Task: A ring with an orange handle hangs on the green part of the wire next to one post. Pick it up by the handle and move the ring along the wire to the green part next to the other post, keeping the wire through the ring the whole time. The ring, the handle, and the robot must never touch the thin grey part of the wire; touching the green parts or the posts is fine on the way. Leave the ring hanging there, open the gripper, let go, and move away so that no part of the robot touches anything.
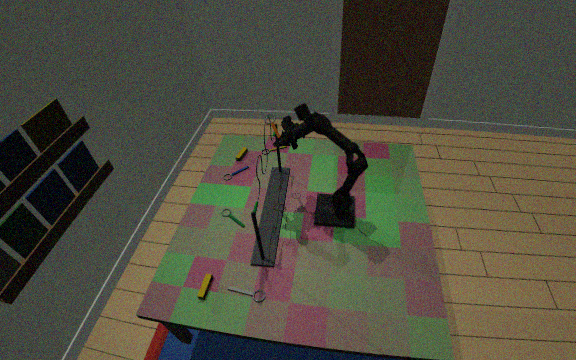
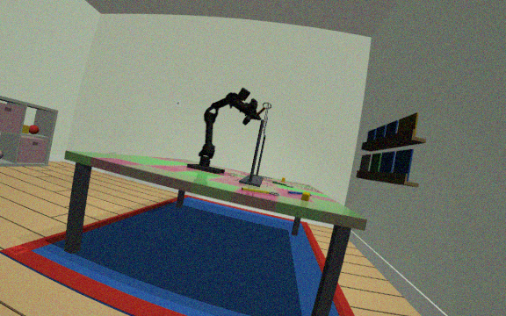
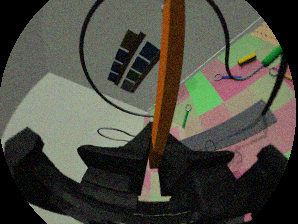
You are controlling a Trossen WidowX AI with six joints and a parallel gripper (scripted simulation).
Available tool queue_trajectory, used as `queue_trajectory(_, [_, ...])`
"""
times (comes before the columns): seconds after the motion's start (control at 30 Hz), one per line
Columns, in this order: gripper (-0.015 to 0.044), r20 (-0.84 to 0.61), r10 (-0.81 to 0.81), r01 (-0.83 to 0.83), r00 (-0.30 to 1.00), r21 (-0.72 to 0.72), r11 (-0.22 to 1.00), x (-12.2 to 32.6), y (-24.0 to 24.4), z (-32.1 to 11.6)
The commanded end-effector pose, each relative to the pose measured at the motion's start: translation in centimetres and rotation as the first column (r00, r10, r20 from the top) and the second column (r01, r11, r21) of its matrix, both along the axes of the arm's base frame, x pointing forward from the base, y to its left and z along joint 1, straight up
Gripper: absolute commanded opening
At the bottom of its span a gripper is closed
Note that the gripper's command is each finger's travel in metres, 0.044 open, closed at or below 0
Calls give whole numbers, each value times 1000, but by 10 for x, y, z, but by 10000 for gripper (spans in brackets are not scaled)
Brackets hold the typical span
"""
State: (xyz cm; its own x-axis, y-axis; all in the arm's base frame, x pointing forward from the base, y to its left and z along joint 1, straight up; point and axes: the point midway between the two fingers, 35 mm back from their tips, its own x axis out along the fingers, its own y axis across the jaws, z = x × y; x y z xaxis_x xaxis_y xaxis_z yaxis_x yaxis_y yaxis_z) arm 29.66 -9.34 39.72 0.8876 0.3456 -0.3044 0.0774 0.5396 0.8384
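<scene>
My gripper [image 3: 153, 124] [image 1: 279, 139] [image 2: 259, 117] is shut on the orange handle [image 3: 167, 75] [image 1: 275, 130] [image 2: 262, 111], which points up and away from the fingers. The ring [image 1: 268, 120] [image 2: 267, 105] is at its upper end, above the far post [image 1: 279, 159]; it is outside the wrist view. The green wire part [image 3: 272, 55] beside that post is right of the handle in the wrist view. The thin wire [image 3: 227, 50] curves on both sides of the handle and passes behind it. Whether it touches the ring is too small to tell. The other green part [image 1: 255, 207] tops the near post [image 1: 258, 235].
The dark base [image 1: 271, 220] [image 3: 230, 125] carries both posts. On the table lie a blue ring tool [image 1: 238, 173], a green one [image 1: 235, 219], a white one [image 1: 243, 291], a yellow one [image 2: 257, 190] and two yellow blocks [image 1: 241, 153] [image 1: 205, 286].
</scene>
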Motion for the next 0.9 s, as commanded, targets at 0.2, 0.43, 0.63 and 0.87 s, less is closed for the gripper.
queue_trajectory(0.2, [-150, -14, -8, 6, 1000, -140, 990, 1, -4, -4])
queue_trajectory(0.43, [-150, -22, -16, 11, 1000, -240, 971, 1, -6, -7])
queue_trajectory(0.63, [-150, -27, -24, 14, 999, -316, 949, 1, -8, -9])
queue_trajectory(0.87, [-150, -32, -33, 17, 999, -401, 916, 1, -10, -11])
